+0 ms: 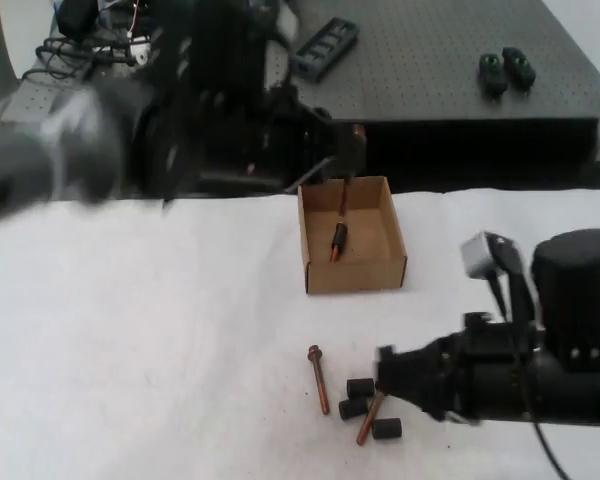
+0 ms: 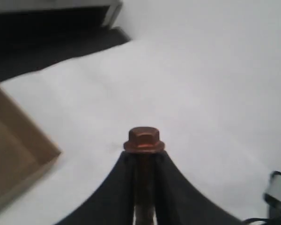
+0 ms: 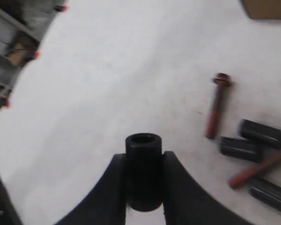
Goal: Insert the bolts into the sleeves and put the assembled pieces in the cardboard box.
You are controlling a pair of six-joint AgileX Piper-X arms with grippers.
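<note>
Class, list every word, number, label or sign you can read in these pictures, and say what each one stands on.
No text can be read anywhere in these pictures.
The cardboard box: plain walls, no print.
The bolt: any stamp on its head is too blurred to read.
The sleeve: no marking shows.
</note>
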